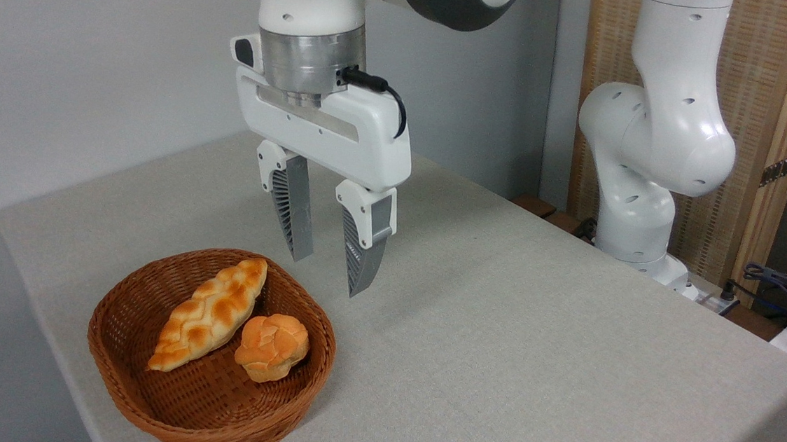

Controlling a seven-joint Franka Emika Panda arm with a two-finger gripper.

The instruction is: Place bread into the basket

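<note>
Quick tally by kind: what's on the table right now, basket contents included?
Braided loaf: 1
Round knotted roll: 1
Wicker basket: 1
Total: 3. Both breads lie inside the basket; the gripper is open and empty above the table.

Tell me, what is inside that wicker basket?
The basket holds the braided bread and beside it a small round roll. The woven floor beneath both is covered, so nothing can be told there.
</note>
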